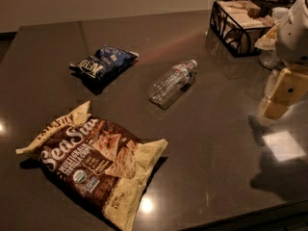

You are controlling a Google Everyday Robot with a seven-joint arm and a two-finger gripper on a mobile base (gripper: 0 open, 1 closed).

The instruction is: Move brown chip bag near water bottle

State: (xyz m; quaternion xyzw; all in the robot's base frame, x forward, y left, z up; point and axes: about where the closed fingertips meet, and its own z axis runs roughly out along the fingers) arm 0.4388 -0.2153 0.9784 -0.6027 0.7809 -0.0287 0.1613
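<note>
Camera view: brown chip bag (94,165) near left, water bottle (172,82) mid-table, well apart. My gripper (280,99) hangs at right, empty; it is fully open. Reach step: next, cross to bag.

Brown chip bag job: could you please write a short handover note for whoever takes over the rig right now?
Gripper: at the right edge of the view, over the table, well away from both items.
Brown chip bag: lying flat, near left of the table.
Water bottle: on its side mid-table, clearly apart from that bag.
Done: nothing yet; the bag is not near the bottle.
Left: reach the bag, grasp it, set it down beside the bottle, release.
</note>
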